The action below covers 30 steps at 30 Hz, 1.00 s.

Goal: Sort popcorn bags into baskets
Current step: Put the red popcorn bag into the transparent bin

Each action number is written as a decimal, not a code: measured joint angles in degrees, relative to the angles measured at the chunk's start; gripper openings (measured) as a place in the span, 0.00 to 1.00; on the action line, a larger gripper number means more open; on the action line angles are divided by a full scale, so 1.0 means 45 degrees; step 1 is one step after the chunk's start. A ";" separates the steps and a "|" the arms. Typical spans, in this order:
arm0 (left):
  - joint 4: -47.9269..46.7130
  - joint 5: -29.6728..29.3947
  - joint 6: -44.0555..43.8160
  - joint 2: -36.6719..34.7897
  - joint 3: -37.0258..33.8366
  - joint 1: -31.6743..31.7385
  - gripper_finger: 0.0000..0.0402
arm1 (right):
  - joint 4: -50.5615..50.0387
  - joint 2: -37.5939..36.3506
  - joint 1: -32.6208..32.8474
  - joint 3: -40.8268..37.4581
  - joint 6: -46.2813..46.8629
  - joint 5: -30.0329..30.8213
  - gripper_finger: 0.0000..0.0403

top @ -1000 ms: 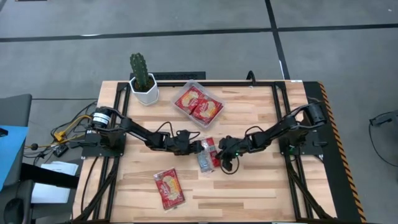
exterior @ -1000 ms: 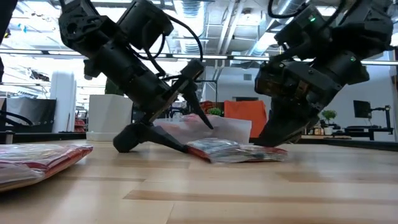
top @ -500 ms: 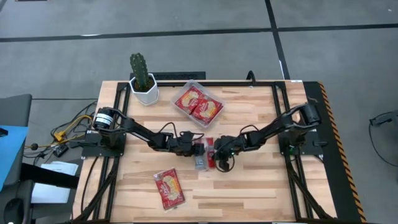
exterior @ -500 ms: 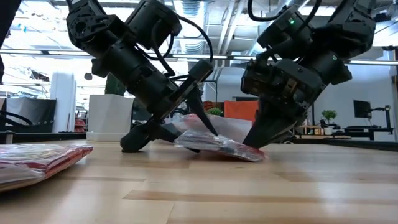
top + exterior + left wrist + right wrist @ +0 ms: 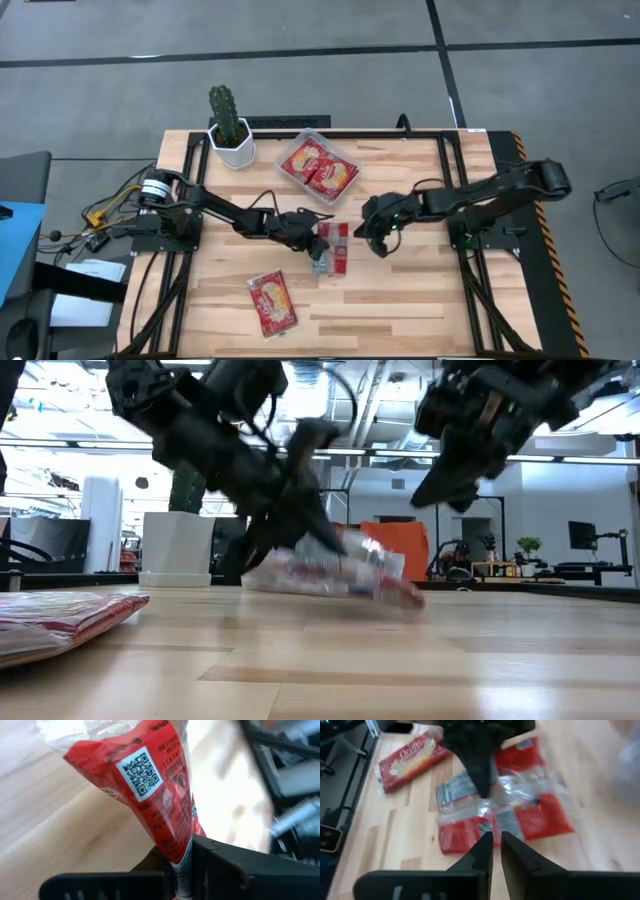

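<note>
L claw clamped on popcorn bag – long axis front to back; R claw nearly together, empty.

In the high view, the basket is sitting at upper centre of the table, with two popcorn bags lying inside. The cactus pot is standing left of it. Another bag is lying at lower left; one more is held mid-table.
</note>
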 joint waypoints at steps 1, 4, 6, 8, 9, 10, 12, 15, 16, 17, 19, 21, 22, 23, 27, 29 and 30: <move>-0.0004 0.0121 0.0624 -0.0225 0.0079 -0.0004 0.01 | -0.0335 -0.0442 -0.0075 0.0000 -0.0028 0.0000 0.16; -0.0171 0.0502 0.2565 -0.1008 0.0417 -0.0022 0.01 | -0.1150 -0.1607 -0.0172 0.0000 -0.0023 0.0033 0.16; -0.0790 0.0554 0.3837 -0.1656 0.0712 0.0026 0.01 | -0.1652 -0.2190 -0.0213 0.0000 -0.0023 0.0189 0.16; -0.1769 0.0525 0.5651 -0.2313 0.1132 0.0155 0.01 | -0.2142 -0.2643 -0.0217 0.0000 -0.0036 0.0567 0.16; -0.2474 0.0447 0.6821 -0.2652 0.1358 0.0238 0.01 | -0.2312 -0.2793 -0.0217 0.0000 -0.0068 0.0750 0.16; -0.2928 0.0287 0.8113 -0.2924 0.1598 0.0314 0.01 | -0.2408 -0.2885 -0.0222 0.0015 -0.0094 0.0924 0.16; -0.3933 -0.0236 1.1056 -0.3493 0.2133 0.0536 0.02 | -0.2787 -0.3099 -0.0242 0.0002 -0.0091 0.1163 0.16; -0.4889 -0.1386 1.5665 -0.4021 0.2941 0.0843 0.04 | -0.2837 -0.3191 -0.0251 0.0014 -0.0081 0.1470 0.16; -0.4935 -0.1893 1.7317 -0.4127 0.3121 0.0963 0.05 | -0.2817 -0.3200 -0.0247 0.0010 -0.0039 0.1643 0.16; -0.4911 -0.2392 1.8971 -0.4167 0.3289 0.1108 0.06 | -0.2718 -0.3166 -0.0251 0.0019 0.0014 0.1748 0.16; -0.4972 -0.3021 2.2178 -0.4171 0.3501 0.1555 0.07 | -0.2866 -0.3164 -0.0318 0.0015 0.0124 0.1963 0.16; -0.5239 -0.3190 2.4858 -0.4171 0.3538 0.2133 0.08 | -0.2810 -0.3153 -0.0418 0.0015 0.0280 0.2066 0.16; -0.5461 -0.3190 2.5909 -0.4170 0.3538 0.2433 0.08 | -0.2801 -0.3111 -0.0487 0.0015 0.0362 0.2150 0.16; -0.5692 -0.3190 2.6844 -0.4166 0.3538 0.2737 0.08 | -0.2833 -0.3093 -0.0528 0.0015 0.0455 0.2229 0.16; -0.6797 -0.3005 2.9442 -0.4166 0.3538 0.4045 0.02 | -0.2854 -0.3040 -0.0770 0.0015 0.0714 0.2329 0.16; -0.6926 -0.2481 3.0095 -0.4162 0.3523 0.4760 0.02 | -0.2884 -0.3040 -0.0918 0.0015 0.0884 0.2331 0.16; -0.6729 -0.2146 3.0486 -0.4162 0.3471 0.5100 0.02 | -0.2849 -0.3040 -0.0993 0.0015 0.0958 0.2341 0.16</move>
